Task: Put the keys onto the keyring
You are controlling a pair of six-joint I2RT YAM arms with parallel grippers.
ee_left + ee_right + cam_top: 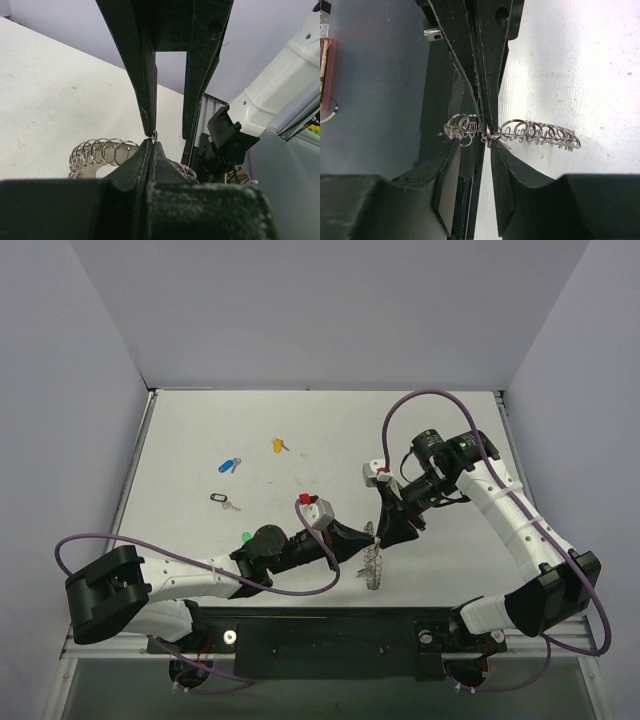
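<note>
The left claw [153, 142] is pinched shut on one coil of the keyring [102, 151], which hangs below it near the front of the tabletop [330, 425]. The right claw [488, 146] meets it tip to tip, its fingers a little apart around the same wire; whether they touch it is hard to tell. Just beyond the left arm lies the green key [246, 537], then the black key [222, 500], the blue key [228, 465] and, farthest, the yellow key [278, 445], all loose on the tabletop.
</note>
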